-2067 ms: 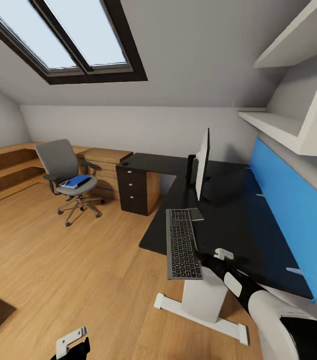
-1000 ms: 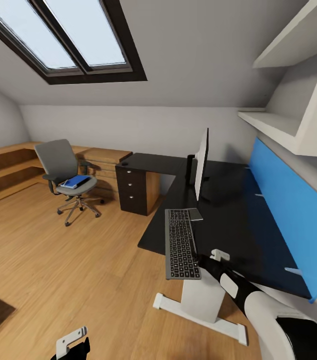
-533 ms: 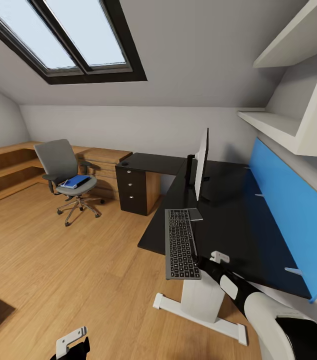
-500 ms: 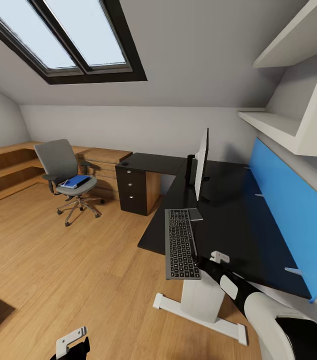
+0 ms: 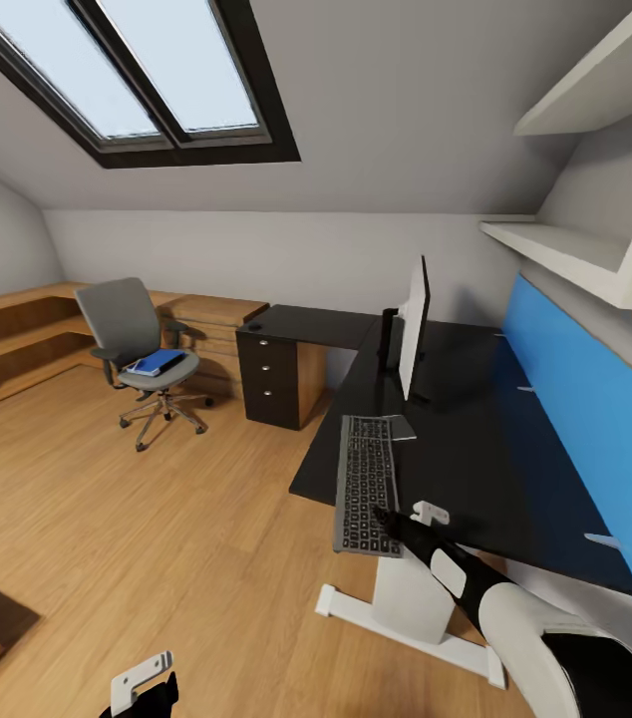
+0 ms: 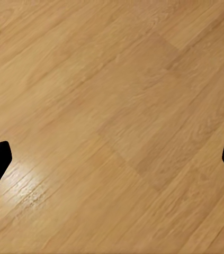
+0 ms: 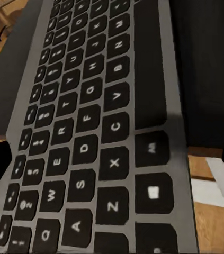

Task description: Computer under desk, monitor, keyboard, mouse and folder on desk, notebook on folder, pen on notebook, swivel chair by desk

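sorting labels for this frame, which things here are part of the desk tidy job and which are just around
Job: keyboard, monitor, desk, folder, swivel chair, right gripper.

Around: skylight, wooden shelving, flat grey square, wall shelves.

A: What sort of room are you in?
B: An attic home office: you see a sloped ceiling with a skylight (image 5: 147, 80), wood floor (image 5: 107, 519), a black table (image 5: 475, 449) carrying monitor (image 5: 414, 327) and keyboard (image 5: 366, 481), and a swivel chair (image 5: 142, 349).
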### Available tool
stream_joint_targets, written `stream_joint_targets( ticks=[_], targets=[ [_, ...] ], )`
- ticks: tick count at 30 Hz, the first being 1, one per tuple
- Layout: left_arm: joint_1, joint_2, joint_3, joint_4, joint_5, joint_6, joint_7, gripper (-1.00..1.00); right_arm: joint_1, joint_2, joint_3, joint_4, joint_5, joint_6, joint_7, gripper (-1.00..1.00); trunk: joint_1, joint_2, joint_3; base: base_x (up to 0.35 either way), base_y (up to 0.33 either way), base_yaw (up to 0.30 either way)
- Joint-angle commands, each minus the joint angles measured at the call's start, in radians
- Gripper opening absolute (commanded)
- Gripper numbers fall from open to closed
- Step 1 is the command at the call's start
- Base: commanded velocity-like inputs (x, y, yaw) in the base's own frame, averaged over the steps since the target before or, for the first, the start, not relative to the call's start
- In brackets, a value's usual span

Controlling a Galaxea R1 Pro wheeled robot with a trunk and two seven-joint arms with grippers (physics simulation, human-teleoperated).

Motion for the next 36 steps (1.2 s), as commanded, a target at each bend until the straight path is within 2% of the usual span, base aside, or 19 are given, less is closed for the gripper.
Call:
stream_joint_targets(
  ticks=[1,36],
  targets=[
    [-0.001,0.001,-0.005,-0.002,0.006,0.004,0.008,1.00,-0.001,0.001,-0.003,0.002,-0.002,-0.003,0.004,1.00,0.000,-0.001,-0.001,0.000,0.020,0.000],
    [0.000,0.001,-0.003,-0.002,0.005,0.004,0.009,1.00,0.001,0.014,-0.002,0.002,0.000,-0.005,0.004,1.00,0.000,-0.001,-0.001,-0.090,0.054,0.001]
  ],
)
